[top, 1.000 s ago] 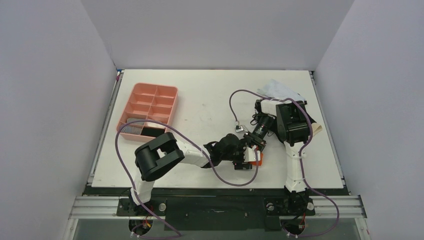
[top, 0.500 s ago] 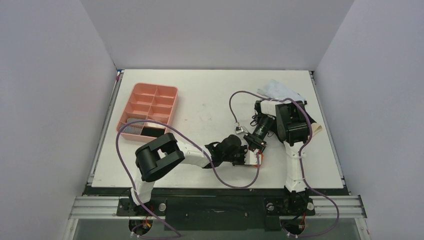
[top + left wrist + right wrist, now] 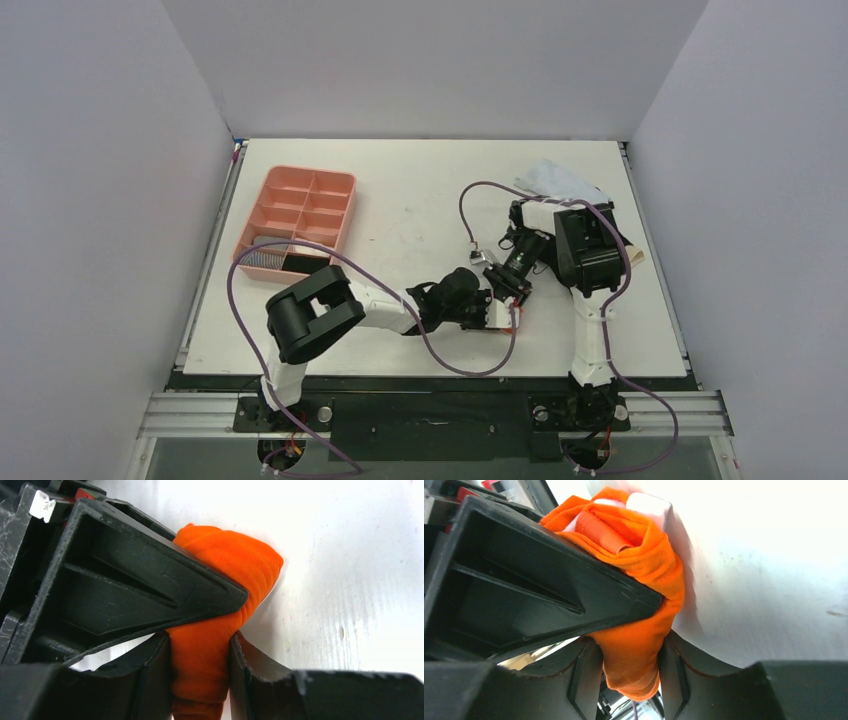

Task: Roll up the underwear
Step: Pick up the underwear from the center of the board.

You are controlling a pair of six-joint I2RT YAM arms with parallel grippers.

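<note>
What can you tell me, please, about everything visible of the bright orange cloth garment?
The bright orange cloth garment looks like soft, finely ribbed knit, bunched into a tight wad with folded layers and a white patch showing at one end. It rests on the white table near the front edge, pinched by both the left gripper and the right gripper.

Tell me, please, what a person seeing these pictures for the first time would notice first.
The eye goes first to the bright orange cloth garment, bunched into a thick wad at the near middle of the white table. The left gripper and the right gripper both pinch it, close together. Next comes the pink plastic compartment tray on the table's left side.
</note>
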